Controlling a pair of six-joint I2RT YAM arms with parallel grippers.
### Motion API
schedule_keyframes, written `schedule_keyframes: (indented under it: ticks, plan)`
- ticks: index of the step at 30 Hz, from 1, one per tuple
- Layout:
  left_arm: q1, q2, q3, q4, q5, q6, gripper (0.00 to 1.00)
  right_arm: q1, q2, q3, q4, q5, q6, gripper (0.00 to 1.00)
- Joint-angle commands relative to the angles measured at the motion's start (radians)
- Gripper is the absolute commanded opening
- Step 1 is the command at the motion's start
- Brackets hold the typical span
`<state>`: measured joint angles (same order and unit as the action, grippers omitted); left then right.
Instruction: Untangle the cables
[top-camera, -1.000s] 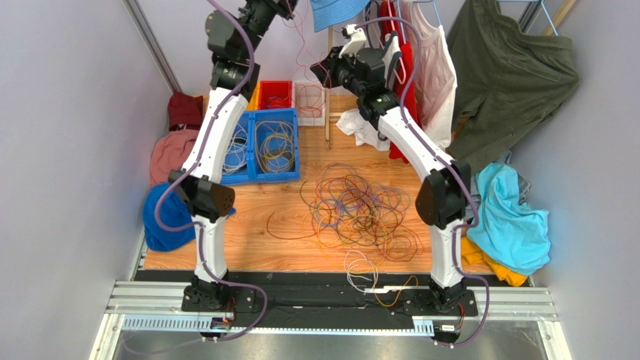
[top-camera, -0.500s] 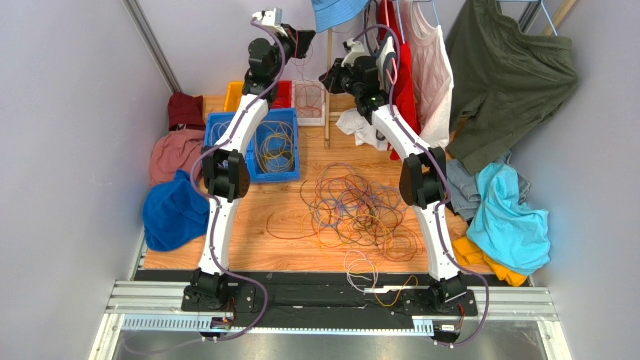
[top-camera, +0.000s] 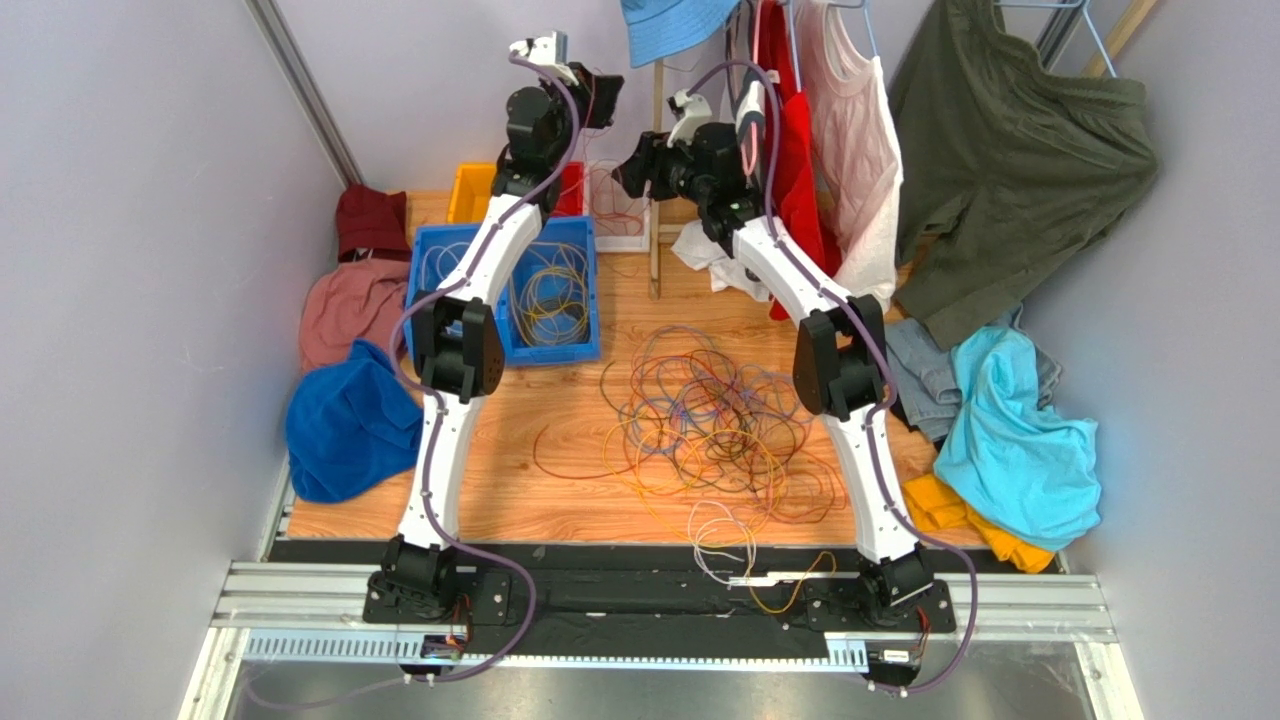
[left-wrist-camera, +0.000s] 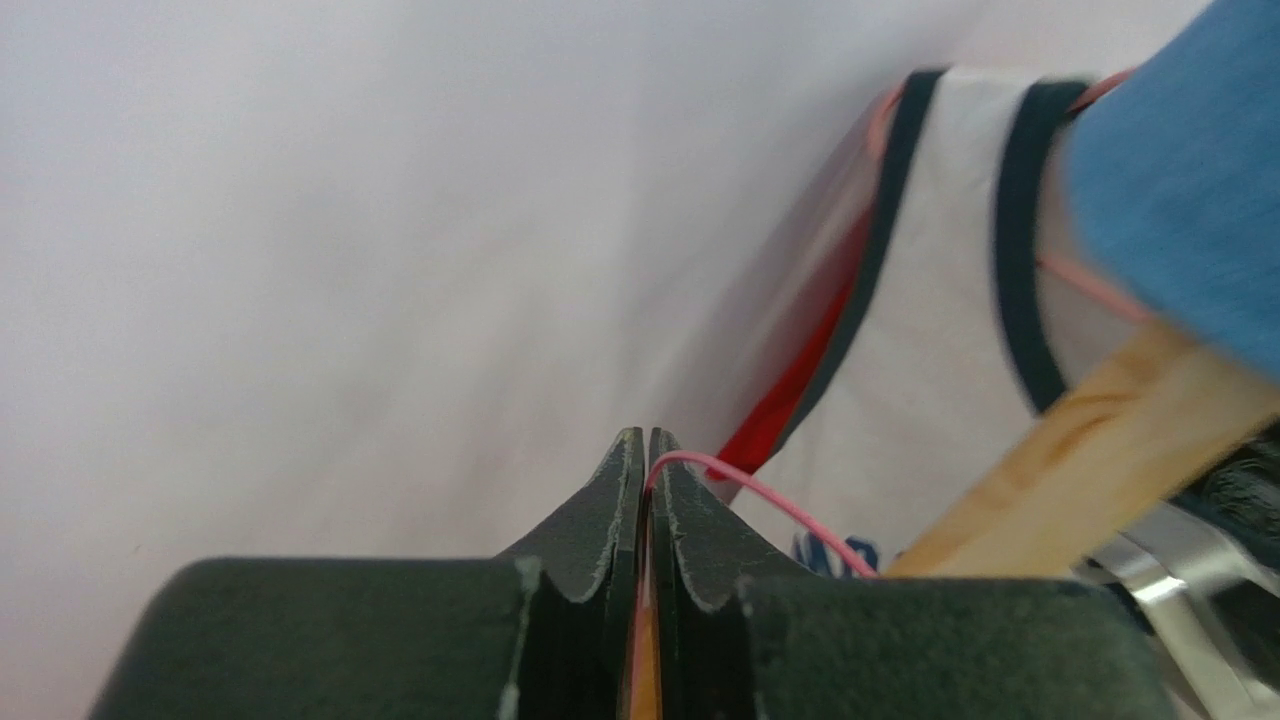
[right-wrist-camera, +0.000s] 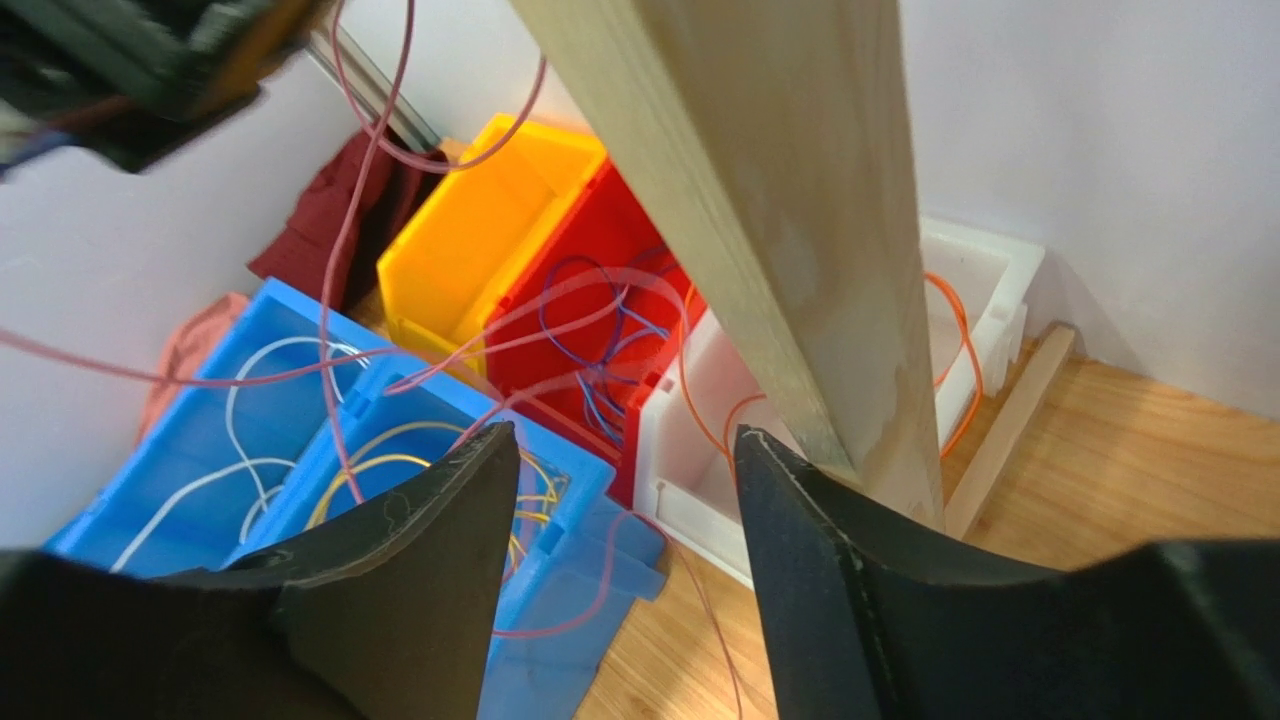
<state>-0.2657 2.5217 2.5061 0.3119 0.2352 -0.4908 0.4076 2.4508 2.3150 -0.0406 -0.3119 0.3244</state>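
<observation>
- The left gripper (left-wrist-camera: 648, 450) is pinching a pink cable (left-wrist-camera: 759, 492) between jaws that are standing almost fully together. The strand is leaving the tips toward 4 o'clock in the wrist view.
- That arm is reaching high toward the back wall (left-wrist-camera: 301, 225), at 12 o'clock of the table (top-camera: 511, 480) in the overhead view. I judge it is holding the strand up there so that its length is hanging free rather than lying among the others.
- The right gripper (right-wrist-camera: 624, 450) is standing wide open and gripping nothing. Pink loops are drooping across its view, one passing close to the left finger; whether it is touching I cannot tell.
- This gripper is hovering just beside a wooden post (right-wrist-camera: 781, 195), which is filling the 12 to 1 o'clock part of its view, with the bins lying below.
- The blue bin (top-camera: 511, 357) is holding white and yellow strands, the red bin (right-wrist-camera: 594, 225) bluish ones, and the white bin (right-wrist-camera: 999, 278) an orange loop. The bins seem to be taking freed strands by colour, which would explain why the pink one is being carried to this corner.
- The tangle of cables (top-camera: 718, 420) is lying in the middle of the table, at 6 o'clock of both grippers and well apart from them, so most of the sorting is waiting to be done.
</observation>
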Motion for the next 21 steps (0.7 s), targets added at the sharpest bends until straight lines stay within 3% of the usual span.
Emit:
schedule_keyframes:
  ticks: [1,4,7,11,17,21]
  plan:
    - [0.008,0.028,-0.01,-0.088,-0.048,0.027,0.29,0.016,0.008,-0.06,-0.041,0.051,-0.024,0.62]
    - [0.008,0.014,-0.015,-0.158,-0.068,0.047,0.49,0.023,-0.018,-0.119,-0.035,0.085,-0.025,0.63]
    - [0.008,-0.004,-0.032,-0.217,-0.088,0.058,0.54,0.025,-0.061,-0.221,0.014,0.102,0.001,0.63]
    - [0.006,-0.023,-0.05,-0.298,-0.102,0.058,0.55,0.03,-0.111,-0.3,0.033,0.134,0.013,0.62]
    - [0.006,-0.077,-0.142,-0.307,-0.108,0.055,0.53,0.04,-0.259,-0.479,0.194,0.132,0.045,0.6]
    - [0.005,-0.095,-0.165,-0.307,-0.093,0.063,0.52,0.068,-0.292,-0.462,0.209,0.114,0.051,0.6]
